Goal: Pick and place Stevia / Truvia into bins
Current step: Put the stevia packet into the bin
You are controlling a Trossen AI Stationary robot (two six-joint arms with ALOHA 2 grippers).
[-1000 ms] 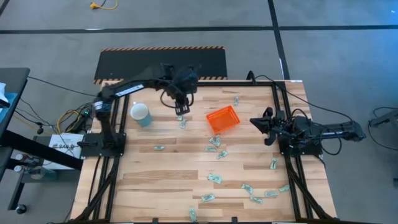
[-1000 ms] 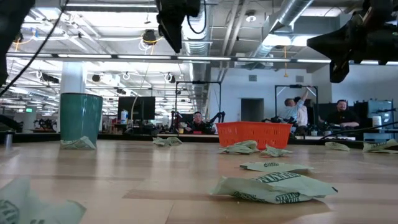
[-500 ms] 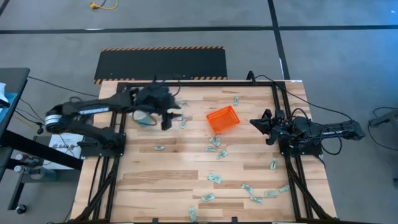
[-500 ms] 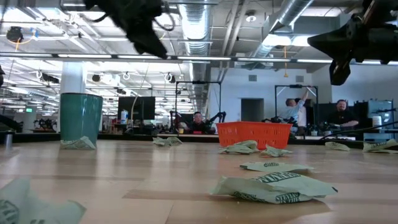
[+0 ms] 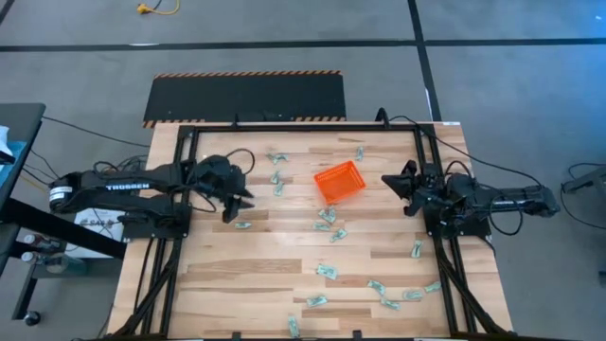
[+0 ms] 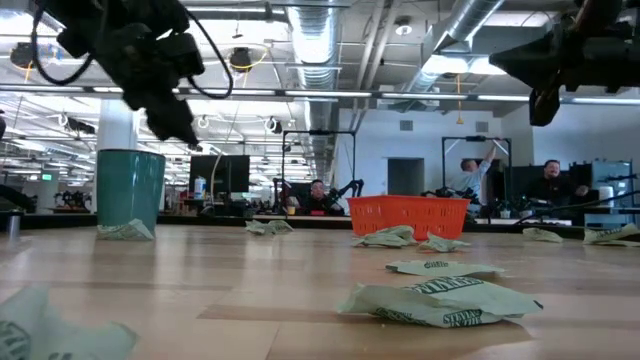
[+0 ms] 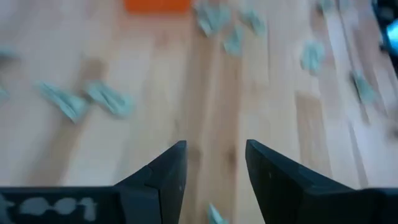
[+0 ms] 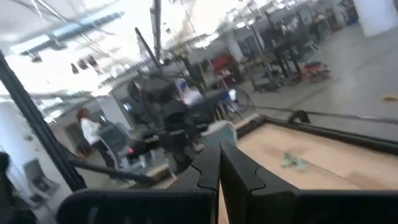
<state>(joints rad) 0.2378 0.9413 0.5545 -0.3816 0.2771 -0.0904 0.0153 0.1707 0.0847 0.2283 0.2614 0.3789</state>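
While the left gripper (image 5: 230, 197) hangs over the left part of the tabletop (image 5: 284, 284), its fingers (image 7: 168, 174) stand apart with nothing between them. One Stevia packet (image 5: 243, 225) lies on the wood just beside this gripper, on the side toward the near edge, not touching it. Two more packets (image 5: 276, 176) lie a little past the gripper toward the orange tray (image 5: 339, 181), which sits well apart from the gripper, toward the middle of the tabletop. In the left wrist view the wood ahead of the fingers carries a pair of packets (image 7: 87, 99) to one side, more of them farther off, and a strip of the orange tray (image 7: 158, 5) at the far end. In the low view this gripper (image 6: 170, 105) is raised clear of the tabletop, above and just beside the blue cup (image 6: 130, 190).

At the right edge of the tabletop the right gripper (image 5: 396, 182) hangs with its fingers (image 8: 214, 168) pressed together, holding nothing. The orange tray lies near it, toward the middle, with a clear gap between them. A cluster of packets (image 5: 328, 220) lies just beside the tray on its near side, and others (image 5: 388, 294) are scattered across the near right part of the tabletop. One packet (image 6: 440, 300) lies large in the foreground of the low view. No packet can be made out inside the tray.
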